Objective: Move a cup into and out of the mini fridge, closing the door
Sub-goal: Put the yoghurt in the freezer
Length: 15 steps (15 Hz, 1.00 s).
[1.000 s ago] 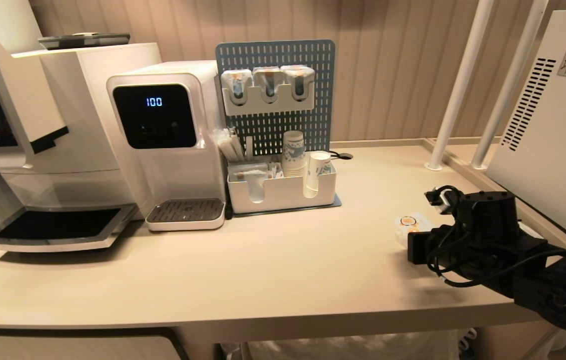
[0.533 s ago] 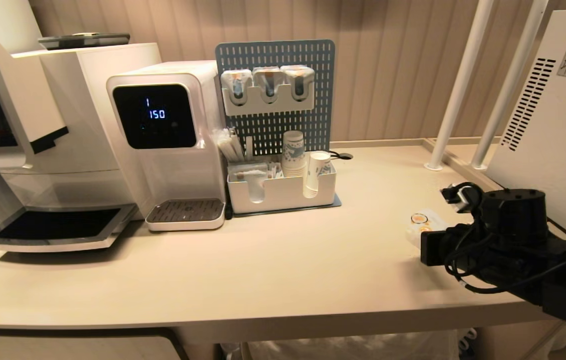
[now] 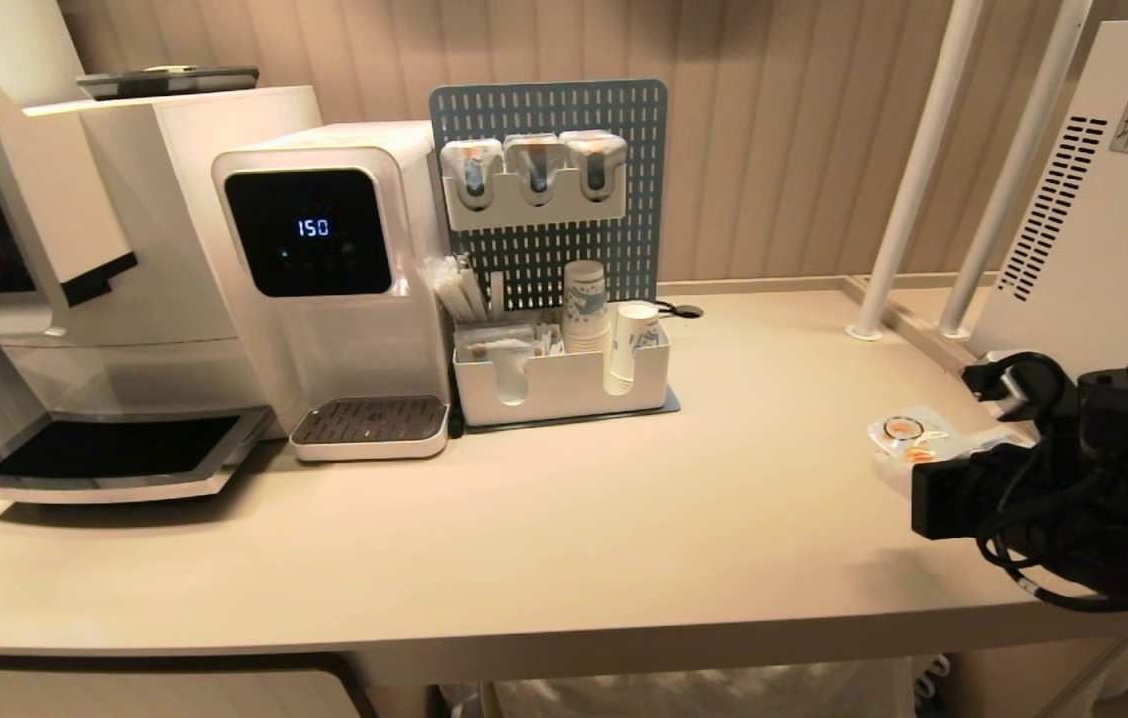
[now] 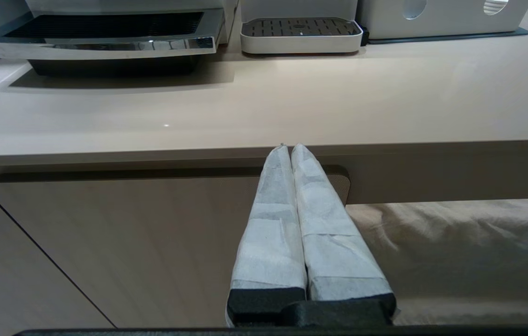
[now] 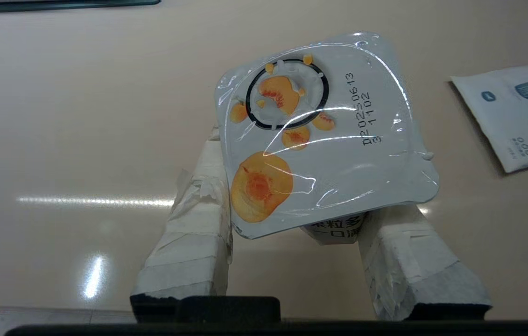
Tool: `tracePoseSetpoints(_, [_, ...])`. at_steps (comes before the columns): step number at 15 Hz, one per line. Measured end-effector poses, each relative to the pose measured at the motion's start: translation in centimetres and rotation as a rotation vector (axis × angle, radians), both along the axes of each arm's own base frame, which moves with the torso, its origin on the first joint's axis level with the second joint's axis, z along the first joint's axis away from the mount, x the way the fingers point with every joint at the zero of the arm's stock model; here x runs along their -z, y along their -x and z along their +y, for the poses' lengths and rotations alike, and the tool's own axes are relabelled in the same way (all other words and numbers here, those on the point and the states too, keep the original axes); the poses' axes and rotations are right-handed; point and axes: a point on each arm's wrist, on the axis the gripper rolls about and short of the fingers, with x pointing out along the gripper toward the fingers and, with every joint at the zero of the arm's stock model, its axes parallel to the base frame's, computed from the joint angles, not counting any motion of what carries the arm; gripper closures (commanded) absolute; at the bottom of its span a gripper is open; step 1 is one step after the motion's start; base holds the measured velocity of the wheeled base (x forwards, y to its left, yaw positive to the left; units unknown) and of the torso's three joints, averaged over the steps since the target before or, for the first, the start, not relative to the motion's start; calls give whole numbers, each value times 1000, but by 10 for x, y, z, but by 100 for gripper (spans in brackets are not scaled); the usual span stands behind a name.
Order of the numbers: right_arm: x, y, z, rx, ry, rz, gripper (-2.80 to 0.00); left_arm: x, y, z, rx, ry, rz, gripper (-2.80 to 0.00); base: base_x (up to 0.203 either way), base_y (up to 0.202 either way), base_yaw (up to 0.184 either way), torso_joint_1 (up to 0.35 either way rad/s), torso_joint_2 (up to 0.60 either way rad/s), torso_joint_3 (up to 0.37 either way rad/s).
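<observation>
The cup (image 3: 906, 435), small and white with orange fruit marks on its square foil lid (image 5: 320, 135), is held tilted just above the table near its right end. My right gripper (image 3: 915, 461) is shut on the cup's body, one taped finger (image 5: 198, 219) on each side under the lid. The mini fridge (image 3: 1102, 299) stands at the far right, showing its side with black vent slots and a sticker. Its door is out of view. My left gripper (image 4: 290, 147) is shut and empty, parked below the table's front edge.
A white water dispenser (image 3: 324, 259) and a coffee machine (image 3: 45, 249) stand at the left. A white organizer with paper cups (image 3: 564, 384) sits before a blue pegboard. Two white poles (image 3: 913, 170) rise beside the fridge. A white packet (image 5: 516, 116) lies on the table (image 3: 524, 538).
My right gripper has carried the cup to the right, closer to the mini fridge. The dispenser's display changed from 100 to 150. The left arm has not moved.
</observation>
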Motion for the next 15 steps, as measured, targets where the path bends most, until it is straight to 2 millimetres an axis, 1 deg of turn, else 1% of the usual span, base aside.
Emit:
tracePoseSetpoints(4, [-14, 21, -14, 40, -3, -34, 0, 0, 0, 0, 0, 0, 0, 0, 0, 0, 0, 0, 0, 0])
tracePoseSetpoints(8, [-24, 50, -27, 60, -6, -51, 0, 0, 0, 0, 0, 0, 0, 0, 0, 0, 0, 0, 0, 0])
tracePoseSetpoints(12, [-32, 91, -46, 104, 41, -94, 0, 0, 0, 0, 0, 0, 0, 0, 0, 0, 0, 0, 0, 0])
tracePoseSetpoints(15, [-35, 130, -58, 146, 54, -138, 0, 0, 0, 0, 0, 0, 0, 0, 0, 0, 0, 0, 0, 0])
